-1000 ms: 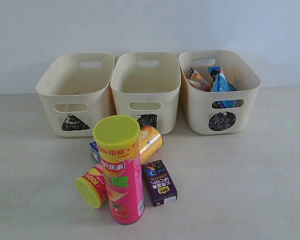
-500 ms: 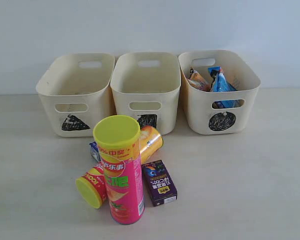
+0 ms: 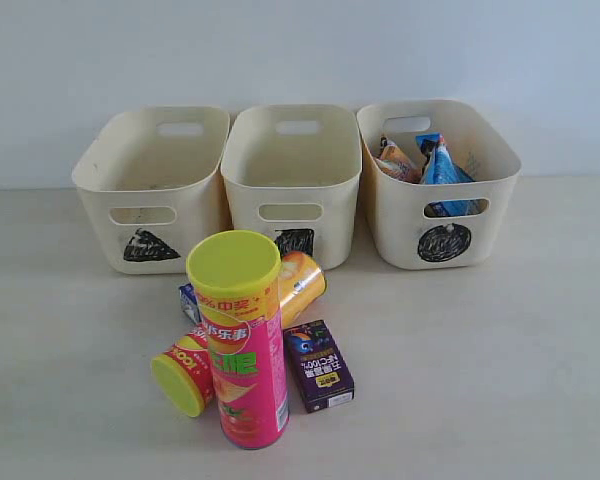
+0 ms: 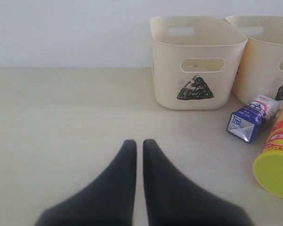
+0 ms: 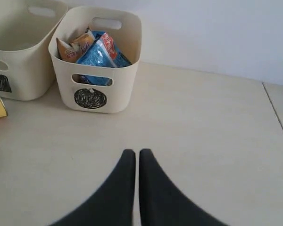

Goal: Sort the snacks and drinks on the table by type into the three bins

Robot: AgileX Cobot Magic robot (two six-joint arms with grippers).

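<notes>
A tall pink can (image 3: pixel 242 345) stands upright near the front of the table (image 3: pixel 480 360). A red can (image 3: pixel 186 370) lies to its left and an orange can (image 3: pixel 300 283) lies behind it. The purple carton (image 3: pixel 319 365) lies to the right; the blue-and-white carton (image 3: pixel 188 300) peeks out behind the pink can and is a different carton (image 4: pixel 251 118). The triangle bin (image 3: pixel 155 190) and square bin (image 3: pixel 293 175) look empty. The circle bin (image 3: pixel 435 185) holds the blue bag (image 3: pixel 442 165) and orange bag (image 3: pixel 398 160). My left gripper (image 4: pixel 139 143) and right gripper (image 5: pixel 132 153) are shut, holding nothing, out of the exterior view.
A pale wall rises right behind the three bins. In the right wrist view the table's side edge (image 5: pixel 276 113) runs past the circle bin (image 5: pixel 96 61). The red can's yellow-green lid (image 4: pixel 275 172) faces my left gripper's side.
A dark shape at the exterior view's right edge has gone out of sight. Cans, cartons and bins have not moved.
</notes>
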